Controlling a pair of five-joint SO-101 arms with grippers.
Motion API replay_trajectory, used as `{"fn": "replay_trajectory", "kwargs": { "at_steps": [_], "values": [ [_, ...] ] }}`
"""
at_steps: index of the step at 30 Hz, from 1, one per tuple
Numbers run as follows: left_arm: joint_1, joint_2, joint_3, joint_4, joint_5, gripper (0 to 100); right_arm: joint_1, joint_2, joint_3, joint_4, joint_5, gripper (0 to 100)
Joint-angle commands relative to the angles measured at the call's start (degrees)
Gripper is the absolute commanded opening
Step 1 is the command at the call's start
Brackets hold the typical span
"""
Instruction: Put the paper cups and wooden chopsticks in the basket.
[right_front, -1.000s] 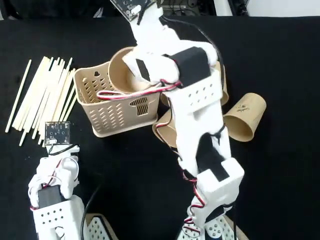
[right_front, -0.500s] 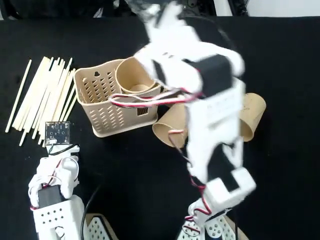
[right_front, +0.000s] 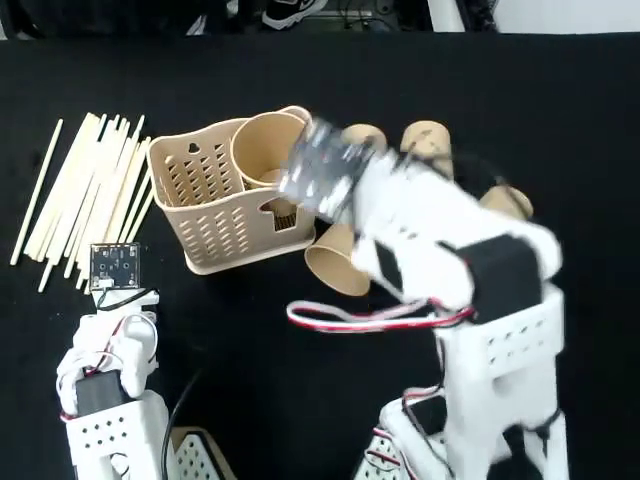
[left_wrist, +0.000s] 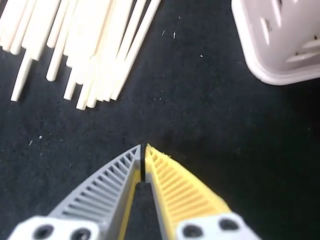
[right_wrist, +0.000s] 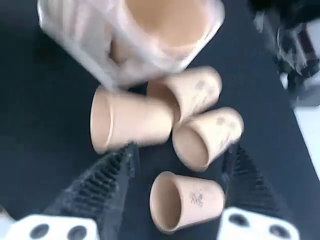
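Counter (right_front: 570, 110) in black carries everything in the high view. The basket (right_front: 215, 220) stands left of the middle, with one paper cup (right_front: 268, 148) upright inside at its far right corner. The wooden chopsticks (right_front: 90, 190) lie in a loose fan just left of the basket, apart from it. Four loose cups lie on their sides right of the basket. One (right_front: 335, 262) is beside its near right corner, two (right_front: 365, 135) (right_front: 428, 140) are farther back, and one (right_front: 508, 200) is farthest right. The right arm (right_front: 470, 270) hangs over these cups and hides part of them. The left arm (right_front: 105, 375) sits at the near left, just on the near side of the chopsticks.

In the left wrist view, the left gripper (left_wrist: 144, 148) is closed on nothing, its tips meeting above bare counter. The chopstick ends lie beyond it to one side and a corner of the basket to the other.

In the right wrist view, the right gripper (right_wrist: 181, 149) is spread wide and empty above the loose cups. Three of the cups touch one another in a cluster just beside the basket. The fourth lies between the fingers (right_wrist: 107, 175), nearest the camera. The cup in the basket sits beyond them.
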Motion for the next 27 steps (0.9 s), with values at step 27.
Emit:
{"fn": "replay_trajectory", "kwargs": {
  "at_steps": [27],
  "values": [
    [0.48, -0.44, -0.31, -0.79, -0.44, 3, 7.47, -43.56, 85.23, -59.43, -1.41, 31.2]
  ]
}}
